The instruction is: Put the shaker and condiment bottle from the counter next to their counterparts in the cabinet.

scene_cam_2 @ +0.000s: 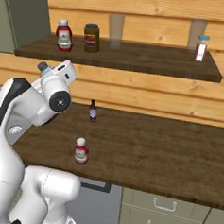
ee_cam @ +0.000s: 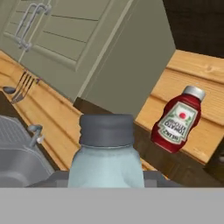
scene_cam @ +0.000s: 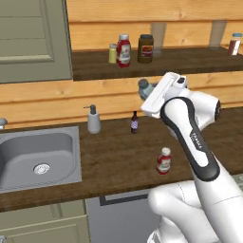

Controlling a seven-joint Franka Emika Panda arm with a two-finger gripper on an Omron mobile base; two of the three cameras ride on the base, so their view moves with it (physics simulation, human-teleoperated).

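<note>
1. Gripper (scene_cam: 148, 90): raised between the tabletop and the cabinet shelf, its fingers closed on the shaker (ee_cam: 107, 153), pale-blue translucent body with a ribbed grey top.
2. Condiment bottle (scene_cam: 163, 161): red with a white cap and white label patch, upright near the tabletop's (scene_cam: 114, 161) front edge, bare dark wood grain all round it.
3. Cabinet shelf (scene_cam: 190, 64): dark-brown board with a light plank back. At its left end stand the yellow-green shaker (scene_cam: 112, 53) and the matching red bottle (scene_cam: 123, 51), close together, the bottle's label reading Heinz Tomato Ketchup.
4. Brown jar (scene_cam: 145, 48): just right of the red bottle.
5. Steel sink (scene_cam: 28, 156): at the tabletop's left end.
</note>
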